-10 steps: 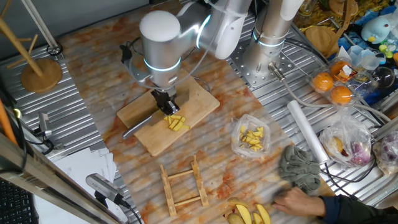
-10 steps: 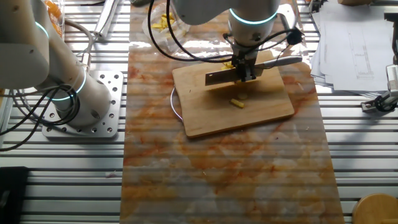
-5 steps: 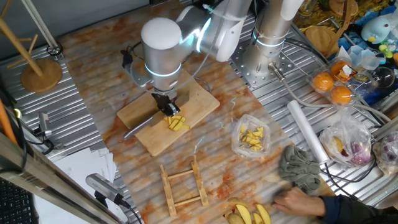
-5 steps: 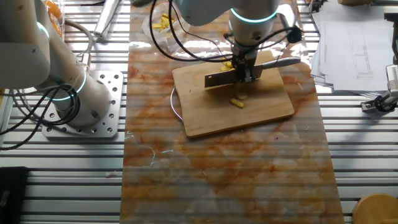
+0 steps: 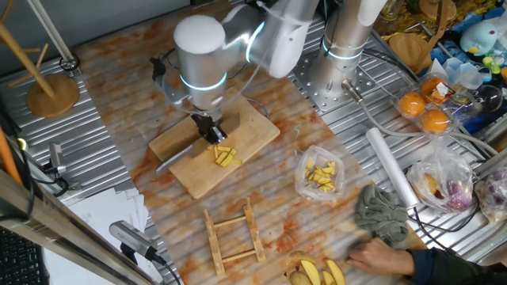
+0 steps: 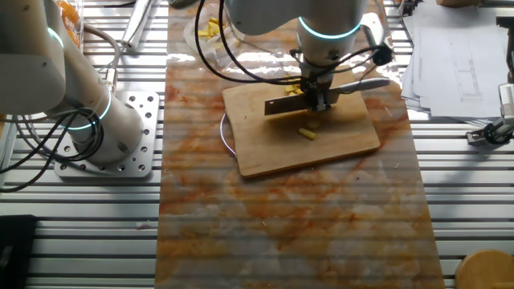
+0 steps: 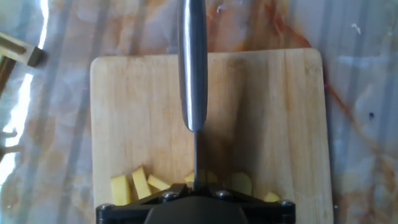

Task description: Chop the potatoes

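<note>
The gripper (image 5: 207,129) is clamped on a knife (image 6: 321,93), fingers closed around the blade just ahead of the handle, holding it edge-down over the wooden cutting board (image 5: 257,131). The potatoes (image 5: 224,155), already reduced to short yellow sticks, lie in a small pile on the board just beside the blade; in the hand view the blade's spine runs straight through the row of pieces (image 7: 142,184).

To do this cut well, I'd say the blade needs to come down square and level onto the thickest sticks, pressing right through to the wood rather than pushing the pieces sideways. The pile is loose, so a slanted stroke could scatter bits off the board.

Counting: one knife, one board, one arm at work. The hand view shows about six potato pieces, though some are hidden under the gripper. From the other side, one stick (image 6: 306,132) lies apart from the rest, nearer the board's middle. A tub of yellow chunks (image 5: 320,176) sits well away.
</note>
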Tool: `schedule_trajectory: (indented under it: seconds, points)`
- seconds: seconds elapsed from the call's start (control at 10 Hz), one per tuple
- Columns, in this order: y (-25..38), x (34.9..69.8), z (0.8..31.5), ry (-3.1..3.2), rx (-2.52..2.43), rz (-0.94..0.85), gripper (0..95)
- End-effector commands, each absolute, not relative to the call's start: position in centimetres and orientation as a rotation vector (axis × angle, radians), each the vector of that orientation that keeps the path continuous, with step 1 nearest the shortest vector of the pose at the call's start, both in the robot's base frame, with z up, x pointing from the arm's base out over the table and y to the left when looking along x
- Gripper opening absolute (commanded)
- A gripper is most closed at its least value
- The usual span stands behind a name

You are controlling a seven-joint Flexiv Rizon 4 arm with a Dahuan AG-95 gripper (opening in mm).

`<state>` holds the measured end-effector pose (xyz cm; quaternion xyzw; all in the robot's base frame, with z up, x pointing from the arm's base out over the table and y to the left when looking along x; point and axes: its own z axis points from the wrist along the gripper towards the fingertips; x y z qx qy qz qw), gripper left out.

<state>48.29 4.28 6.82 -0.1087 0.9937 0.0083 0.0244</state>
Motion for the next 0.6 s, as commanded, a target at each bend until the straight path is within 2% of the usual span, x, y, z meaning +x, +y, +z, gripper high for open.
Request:
schedule_trajectory:
  seconds: [0.1,0.6]
  points:
    - [4.57,47.73,7.93,3.091,-0.295,0.029,0.0]
    - [5.57,47.88,7.98,3.097,-0.188,0.053,0.0]
